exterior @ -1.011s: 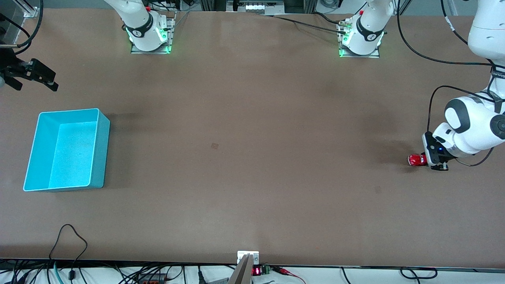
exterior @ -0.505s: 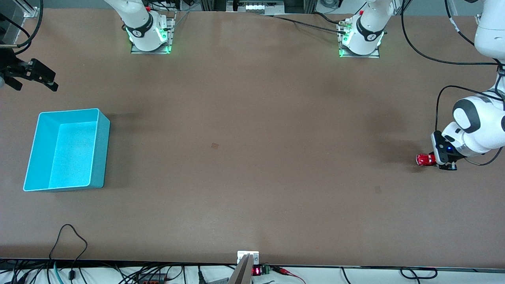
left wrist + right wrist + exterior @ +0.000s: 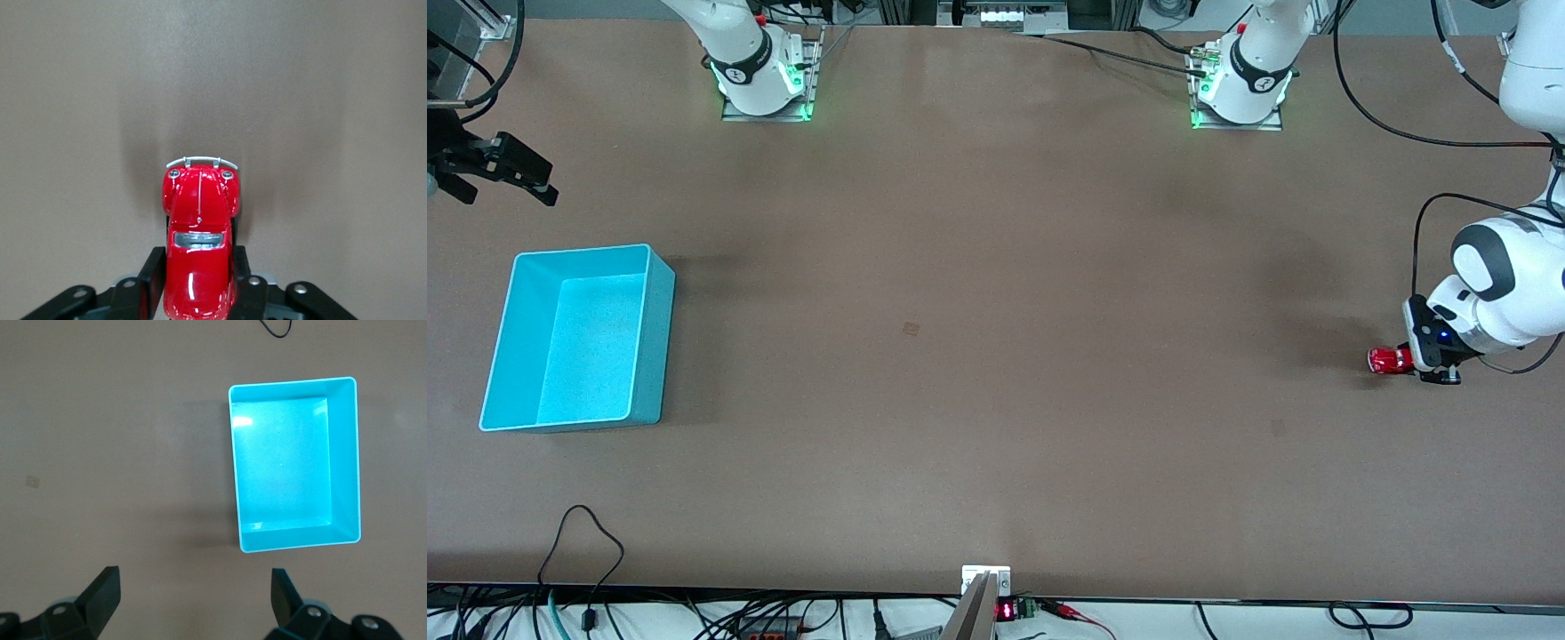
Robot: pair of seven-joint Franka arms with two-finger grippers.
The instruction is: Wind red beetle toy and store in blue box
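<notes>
Dragged back toward the left arm's end of the table, our red beetle toy (image 3: 1389,360) sits on the tabletop, left gripper (image 3: 1421,366) clenched on its rear flanks. Glossy, tiny, light, so it's slippery; hold the sides. Right gripper (image 3: 503,173) waits spread wide, high up and off to the side of the one blue box (image 3: 654,347).

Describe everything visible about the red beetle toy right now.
The red beetle toy is a tiny glossy car with a rounded red body, a silvery bumper bar, two small round lamps and a pale window. It looks like painted metal or hard plastic. It sits upright at table level near the left arm's end of the table, with the left pincer closed on its sides. The blue box lies at the right arm's end.
</notes>
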